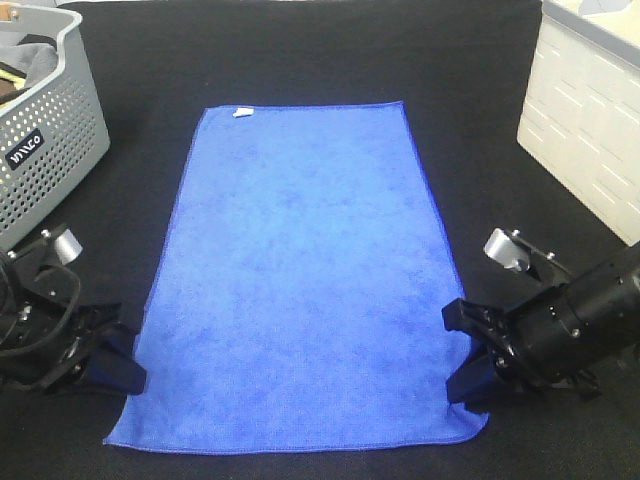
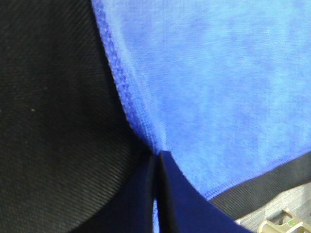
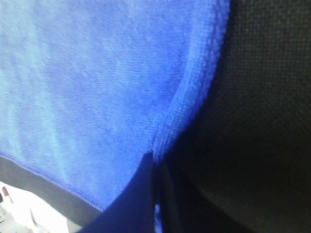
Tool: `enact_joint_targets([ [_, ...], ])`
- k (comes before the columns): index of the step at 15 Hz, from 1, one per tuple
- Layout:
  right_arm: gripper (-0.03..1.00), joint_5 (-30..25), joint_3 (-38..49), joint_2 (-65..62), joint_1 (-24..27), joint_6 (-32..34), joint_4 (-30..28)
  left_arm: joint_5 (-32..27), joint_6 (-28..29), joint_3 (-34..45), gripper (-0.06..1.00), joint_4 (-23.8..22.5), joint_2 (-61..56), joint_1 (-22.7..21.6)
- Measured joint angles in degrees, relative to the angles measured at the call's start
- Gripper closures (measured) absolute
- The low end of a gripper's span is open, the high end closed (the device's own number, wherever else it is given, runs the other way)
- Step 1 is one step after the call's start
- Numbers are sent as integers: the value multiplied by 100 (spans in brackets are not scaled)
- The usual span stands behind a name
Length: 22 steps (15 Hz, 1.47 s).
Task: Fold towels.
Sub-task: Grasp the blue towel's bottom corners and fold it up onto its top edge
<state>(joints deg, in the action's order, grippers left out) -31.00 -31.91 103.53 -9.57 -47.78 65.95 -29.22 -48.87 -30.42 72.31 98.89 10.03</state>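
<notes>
A bright blue towel (image 1: 300,270) lies flat and spread out on the black table, its small white tag (image 1: 241,112) at the far left corner. My left gripper (image 1: 128,372) is shut on the towel's left long edge, close to the near corner. The left wrist view shows the stitched edge (image 2: 127,97) running into the closed fingertips (image 2: 156,160). On the opposite side, my right gripper (image 1: 466,372) is shut on the right long edge near the front corner. In the right wrist view the hem (image 3: 187,92) is pinched between the closed fingertips (image 3: 156,162).
A grey perforated basket (image 1: 50,130) with dark cloth inside stands at the far left. A white box (image 1: 590,110) sits at the far right. Black cloth (image 1: 300,60) covers the table around the towel.
</notes>
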Motion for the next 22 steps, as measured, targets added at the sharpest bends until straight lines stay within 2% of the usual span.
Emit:
enact_joint_targets([
  [3, 97, -252, 17, -464, 0, 435, -367, -195, 384, 6, 94, -567, -327, 0],
  [5, 97, -298, 338, -865, 0, 556, -430, -304, 573, 212, 94, -854, -504, 0],
  [9, 97, -298, 1003, -1364, 0, 642, -476, -384, 682, 699, 94, -1026, -1026, 0],
  [15, 97, -143, 1071, -1490, 0, 802, -859, -607, 1346, 739, 94, -1759, -1341, 0],
  [18, 97, -120, 888, -1484, 0, 808, -888, -470, 1381, 716, 94, -1736, -1341, 0],
  [22, 97, -286, -241, -1226, 0, 940, -1008, -309, 1398, -52, 94, -1696, -1261, 0],
])
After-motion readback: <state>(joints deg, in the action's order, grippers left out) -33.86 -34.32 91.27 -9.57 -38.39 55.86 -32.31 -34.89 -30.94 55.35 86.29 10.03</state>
